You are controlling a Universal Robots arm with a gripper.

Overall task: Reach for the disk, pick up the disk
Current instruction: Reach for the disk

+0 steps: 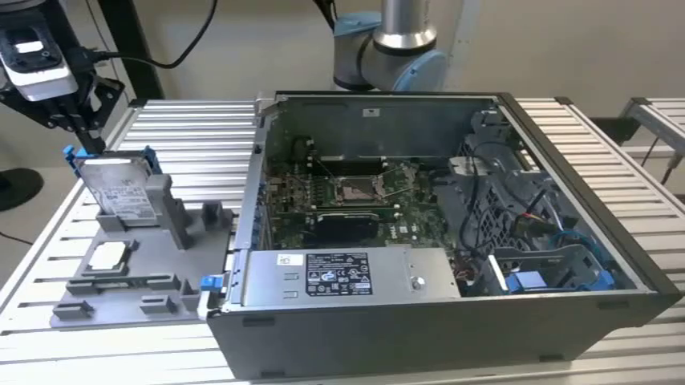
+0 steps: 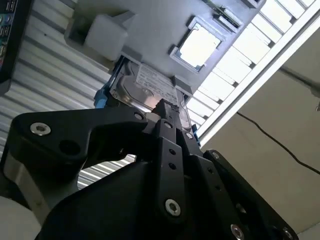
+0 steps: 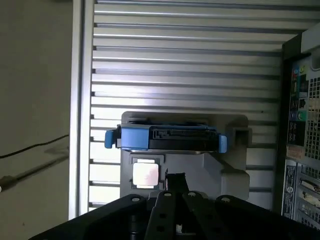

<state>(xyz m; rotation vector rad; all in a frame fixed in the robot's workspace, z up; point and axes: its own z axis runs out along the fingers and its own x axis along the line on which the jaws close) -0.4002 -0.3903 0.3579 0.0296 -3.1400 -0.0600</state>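
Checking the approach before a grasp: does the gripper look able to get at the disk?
Probably yes. The disk stands upright in the grey fixture with its top edge exposed. The gripper hangs close above that edge, with nothing between them.

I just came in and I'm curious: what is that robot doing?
A robot arm's gripper hangs close above the disk, which stands on edge in a grey holder on the table beside an open computer. The disk sits in its holder, not lifted. Whether the gripper touches it, I cannot tell.

disk (image 1: 115,188) top unobstructed, computer case (image 1: 428,337) alongside
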